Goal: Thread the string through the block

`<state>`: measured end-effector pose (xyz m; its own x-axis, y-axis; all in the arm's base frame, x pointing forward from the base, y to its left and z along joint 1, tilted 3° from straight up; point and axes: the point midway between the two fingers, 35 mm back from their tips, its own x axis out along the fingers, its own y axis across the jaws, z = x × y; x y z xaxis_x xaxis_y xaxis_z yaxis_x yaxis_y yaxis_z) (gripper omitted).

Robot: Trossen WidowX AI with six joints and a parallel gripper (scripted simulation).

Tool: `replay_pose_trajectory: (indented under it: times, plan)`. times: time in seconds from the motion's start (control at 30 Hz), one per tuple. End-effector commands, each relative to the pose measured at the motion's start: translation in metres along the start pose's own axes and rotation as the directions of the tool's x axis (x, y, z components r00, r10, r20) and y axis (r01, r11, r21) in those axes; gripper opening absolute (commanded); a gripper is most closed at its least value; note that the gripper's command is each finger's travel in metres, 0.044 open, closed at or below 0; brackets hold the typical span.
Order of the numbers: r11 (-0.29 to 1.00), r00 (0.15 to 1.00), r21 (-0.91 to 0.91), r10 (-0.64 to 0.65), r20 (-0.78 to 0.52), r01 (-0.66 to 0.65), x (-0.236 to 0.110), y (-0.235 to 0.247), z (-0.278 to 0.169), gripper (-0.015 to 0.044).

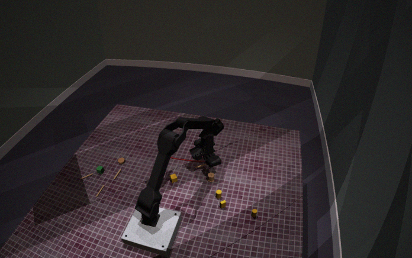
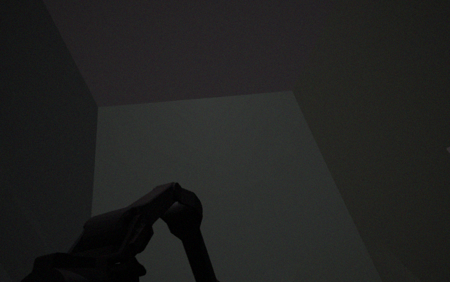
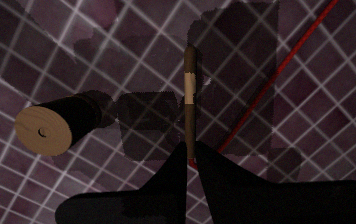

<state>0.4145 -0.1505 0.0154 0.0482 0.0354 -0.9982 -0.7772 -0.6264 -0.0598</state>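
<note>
My gripper is shut on the thin wooden stick, which points forward from the fingertips, low over the table. A red string runs from the held end of the stick away toward the arm. The wooden block is a short round piece. Its face with a small hole shows in the wrist view, left of the stick's tip and apart from it. A round wooden button lies far to the left. The exterior view is dark and shows only the arm's outline.
Small yellow pieces lie around the block and to the right. A green cube and loose sticks lie at the left. The arm's base plate is at the front. Tall room walls stand beyond the table.
</note>
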Motion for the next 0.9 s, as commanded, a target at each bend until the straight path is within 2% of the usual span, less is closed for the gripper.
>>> replay_pose_trajectory:
  times: [0.0, 0.87]
  plan:
    - [1.0, 1.0, -0.005, 0.0, -0.004, 0.0, 0.001, 0.004, 0.002, 0.0]
    - [1.0, 1.0, -0.005, 0.001, -0.004, -0.001, 0.009, 0.012, 0.023, 0.0]
